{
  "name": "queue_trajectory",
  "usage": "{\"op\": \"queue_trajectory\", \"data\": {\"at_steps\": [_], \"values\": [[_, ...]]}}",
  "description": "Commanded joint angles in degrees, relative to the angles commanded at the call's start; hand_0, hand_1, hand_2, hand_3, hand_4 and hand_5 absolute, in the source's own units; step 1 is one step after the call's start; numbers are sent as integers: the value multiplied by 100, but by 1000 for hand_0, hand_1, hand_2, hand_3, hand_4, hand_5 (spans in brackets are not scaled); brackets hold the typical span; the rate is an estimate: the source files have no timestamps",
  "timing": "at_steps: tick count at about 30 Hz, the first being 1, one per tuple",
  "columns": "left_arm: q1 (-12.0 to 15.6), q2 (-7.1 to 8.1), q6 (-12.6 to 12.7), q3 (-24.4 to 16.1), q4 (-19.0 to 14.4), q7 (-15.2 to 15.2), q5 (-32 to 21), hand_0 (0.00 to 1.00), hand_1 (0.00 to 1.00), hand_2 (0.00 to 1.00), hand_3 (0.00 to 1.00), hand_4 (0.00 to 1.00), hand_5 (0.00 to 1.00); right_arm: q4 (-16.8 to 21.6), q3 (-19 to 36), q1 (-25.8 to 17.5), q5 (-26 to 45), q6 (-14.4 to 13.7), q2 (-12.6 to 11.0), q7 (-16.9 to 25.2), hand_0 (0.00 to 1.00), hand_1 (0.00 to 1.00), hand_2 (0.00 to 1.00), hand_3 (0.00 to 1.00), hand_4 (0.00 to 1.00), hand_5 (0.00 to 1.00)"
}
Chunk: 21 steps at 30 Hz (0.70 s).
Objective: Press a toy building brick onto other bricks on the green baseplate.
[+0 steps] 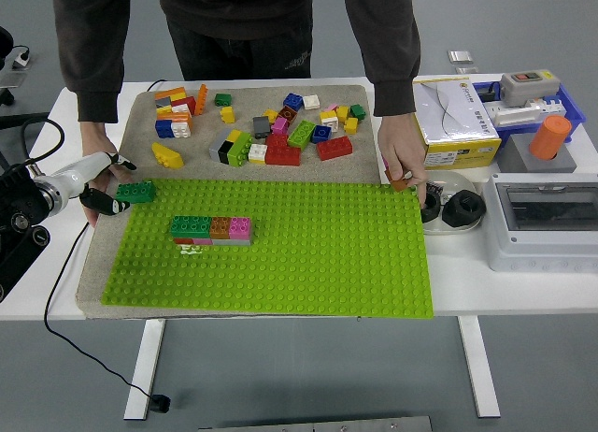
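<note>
The green baseplate (308, 254) lies on a beige mat. A row of bricks (210, 229), green, brown and pink on top of lower ones, stands on its left part. My left hand (110, 194) comes in from the left edge, fingers open beside a dark green brick (135, 192) at the plate's top left corner. A person stands at the far side. One of their hands (96, 170) rests on the mat just behind my hand; the other (404, 165) presses on the plate's top right corner. My right hand is out of sight.
Several loose bricks (280, 133) lie on the mat (89, 273) behind the plate. To the right stand a yellow and white box (462, 123), a black round part (462, 210) in a dish, a grey electrical box (547, 217) and an orange cylinder (549, 137).
</note>
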Motion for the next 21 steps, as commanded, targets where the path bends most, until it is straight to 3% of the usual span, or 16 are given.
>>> {"op": "queue_trajectory", "data": {"at_steps": [6, 10, 18, 21], "values": [[347, 297, -486, -356, -892, 722, 595, 998, 998, 998, 810, 768, 2, 0, 36, -43, -12, 7, -12, 2, 680, 648, 666, 887, 605, 998], [582, 420, -671, -640, -1541, 1126, 800, 998, 998, 998, 810, 768, 2, 0, 66, -65, -24, 13, -18, 4, 680, 648, 666, 887, 605, 998], [830, 450, -797, -1017, -2600, 1379, 940, 998, 998, 998, 800, 771, 2, 0, 108, -72, -38, 25, -22, 7, 680, 648, 666, 887, 605, 998], [844, 429, -808, -1059, -2741, 1393, 958, 998, 998, 998, 800, 771, 2, 0, 104, -68, -46, 30, -19, 4, 680, 648, 666, 887, 605, 998]]}}
